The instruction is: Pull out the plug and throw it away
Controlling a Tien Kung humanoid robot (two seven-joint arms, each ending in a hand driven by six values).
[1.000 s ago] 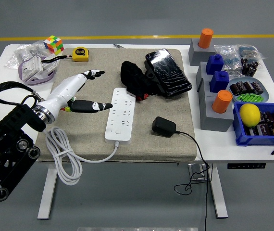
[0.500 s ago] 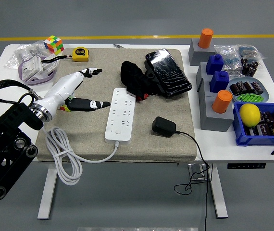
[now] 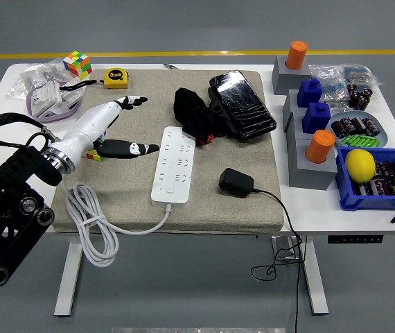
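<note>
A white power strip (image 3: 173,164) lies on the beige mat (image 3: 204,208), its white cord (image 3: 93,222) coiled at the front left. A black plug adapter (image 3: 235,182) lies on the mat to the right of the strip, out of its sockets, with a black cable running off the table's front edge. My left hand (image 3: 125,128), white with black fingertips, hovers left of the strip with its fingers spread and nothing in them. The right arm is out of view.
A black pouch (image 3: 242,104) and black cloth (image 3: 194,114) lie at the back of the mat. A Rubik's cube (image 3: 77,64), yellow tape measure (image 3: 116,77) and plastic bags sit back left. Grey holders with blue and orange blocks, a blue bin (image 3: 378,201) holding a lemon stand right.
My left arm has drawn back a little to the left, away from the power strip. Nothing else has moved.
</note>
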